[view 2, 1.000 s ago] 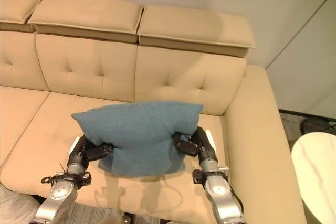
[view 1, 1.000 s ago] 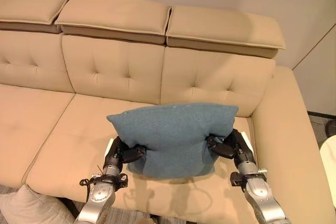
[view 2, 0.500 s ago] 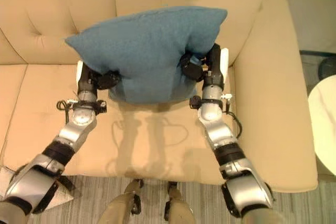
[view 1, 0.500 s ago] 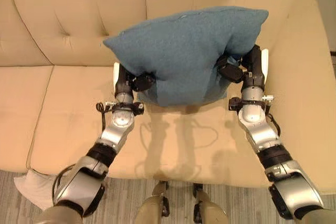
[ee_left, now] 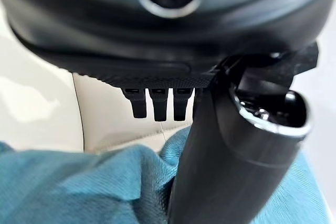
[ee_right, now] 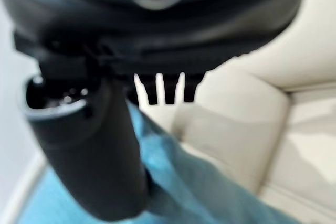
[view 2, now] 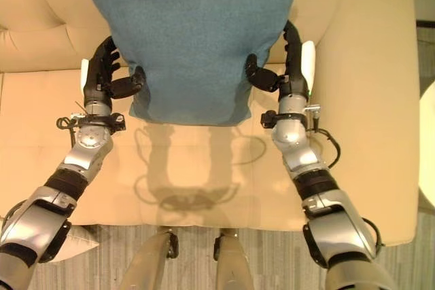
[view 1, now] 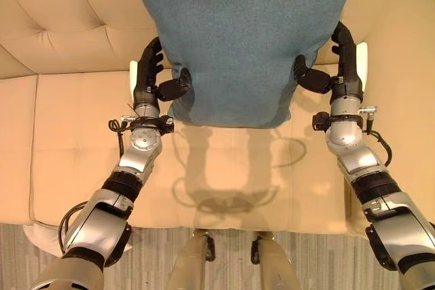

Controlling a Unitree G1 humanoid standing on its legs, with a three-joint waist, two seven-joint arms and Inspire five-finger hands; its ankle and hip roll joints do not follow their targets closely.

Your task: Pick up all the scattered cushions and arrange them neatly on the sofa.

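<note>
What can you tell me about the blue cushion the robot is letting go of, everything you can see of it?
The blue cushion is a plump square pillow in teal woven fabric, plain and unpatterned. It is upright before the beige sofa backrest, its lower edge above the seat, casting a shadow there. The left hand and right hand are letting go of its lower sides, thumbs in front, fingers behind.

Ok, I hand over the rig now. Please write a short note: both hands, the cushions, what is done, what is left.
Left hand: lets go of the blue cushion at its left edge.
Right hand: lets go of its right edge.
The cushion is upright in front of the sofa backrest.
Done: the cushion is picked up.
Left: finish letting it go. A light cushion lies on the floor at the sofa's front left.
</note>
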